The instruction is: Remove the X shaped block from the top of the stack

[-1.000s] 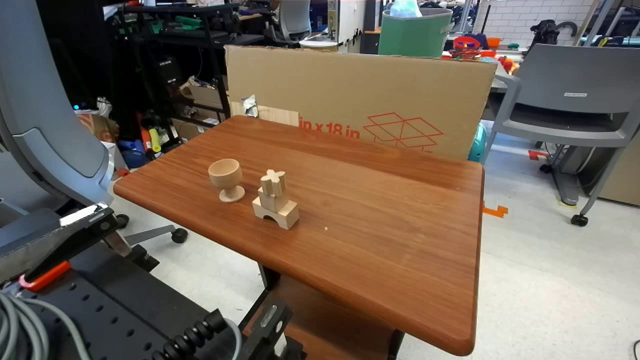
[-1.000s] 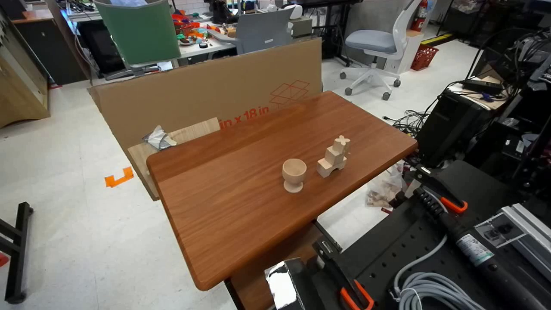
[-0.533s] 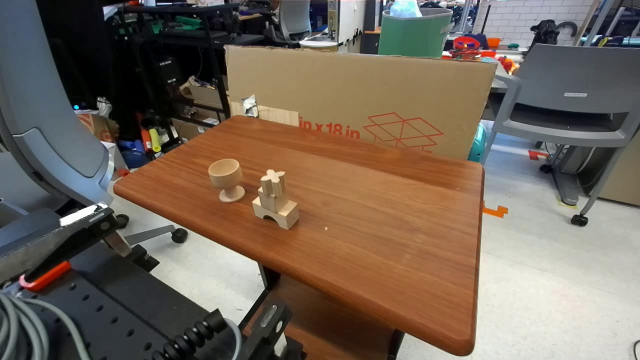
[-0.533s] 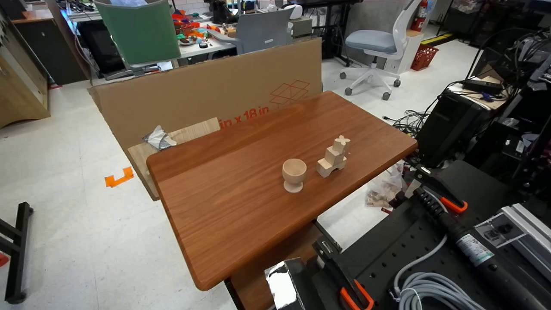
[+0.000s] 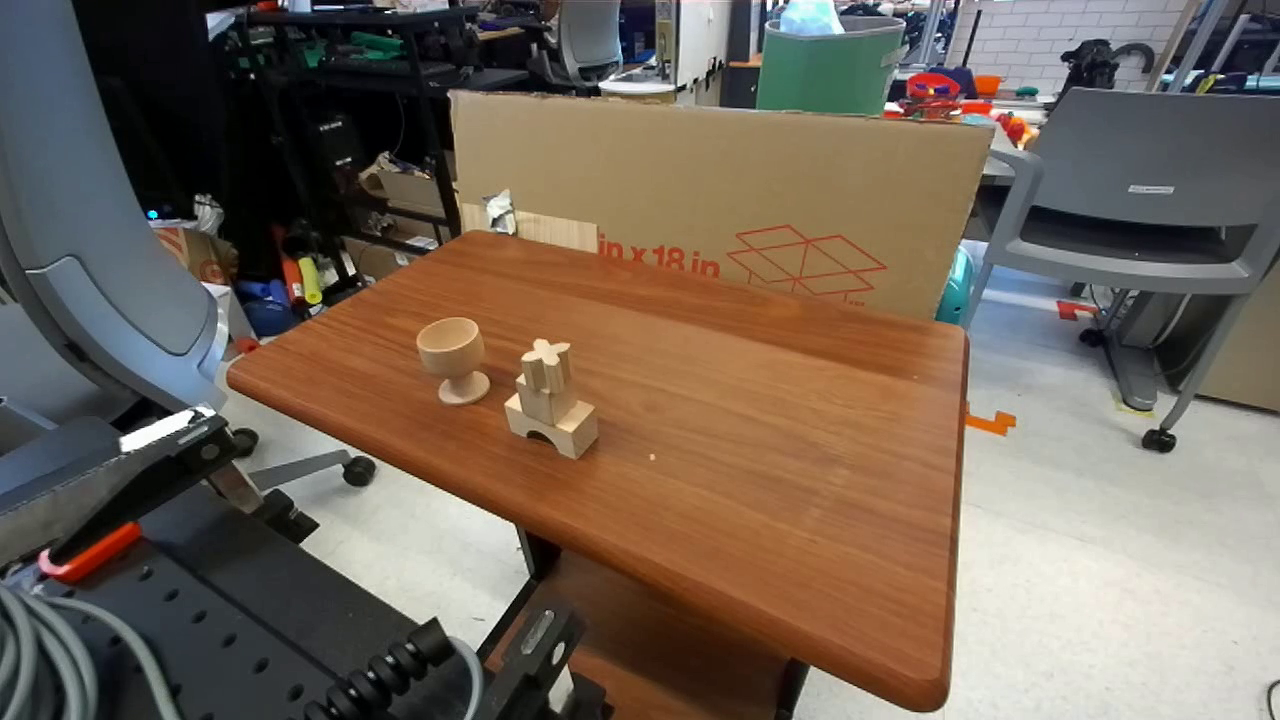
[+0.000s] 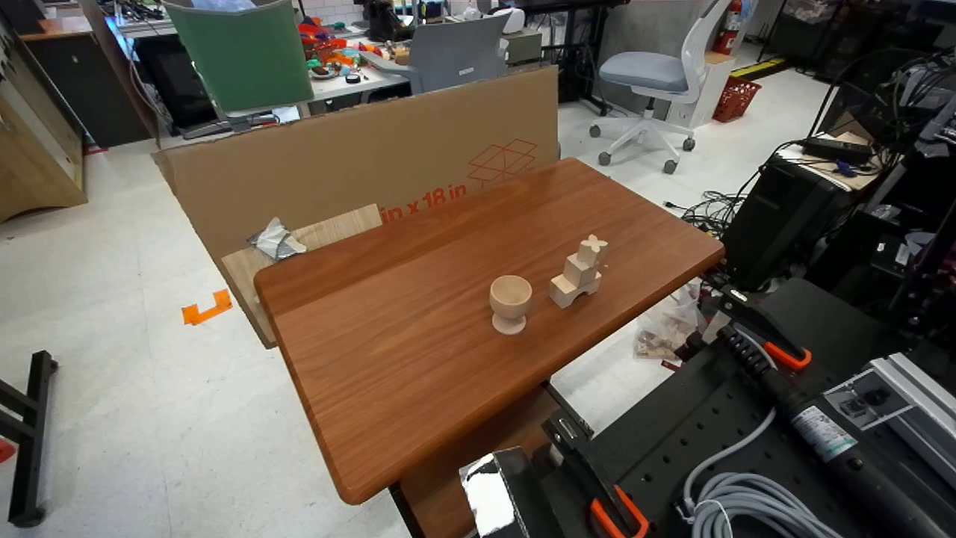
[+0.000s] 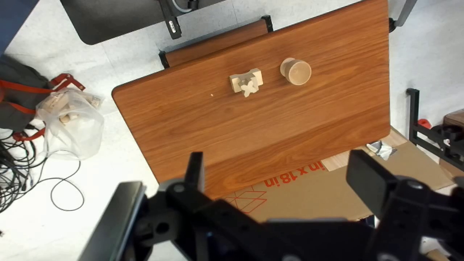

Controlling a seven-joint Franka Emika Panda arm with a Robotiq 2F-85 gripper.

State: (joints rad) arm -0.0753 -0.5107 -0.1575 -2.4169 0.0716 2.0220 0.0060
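Note:
The pale wooden X shaped block [image 5: 546, 370] stands upright on top of the stack, its cross-shaped face up. It also shows in an exterior view [image 6: 593, 250] and in the wrist view [image 7: 248, 87]. Under it the stack has a cube-like block [image 5: 543, 404] on a wider arched base block [image 5: 572, 432]. The base block also shows in the wrist view [image 7: 257, 76]. My gripper [image 7: 277, 155] shows only in the wrist view. Its fingers are wide apart with nothing between them. It is high above the table, away from the stack. The arm is out of view in both exterior views.
A wooden goblet-like cup [image 5: 450, 348] stands on the brown table [image 5: 760, 450] beside the stack. A cardboard sheet [image 5: 700, 170] stands along one long table edge. A black cart [image 6: 717, 448] with clamps and cables stands at the opposite side.

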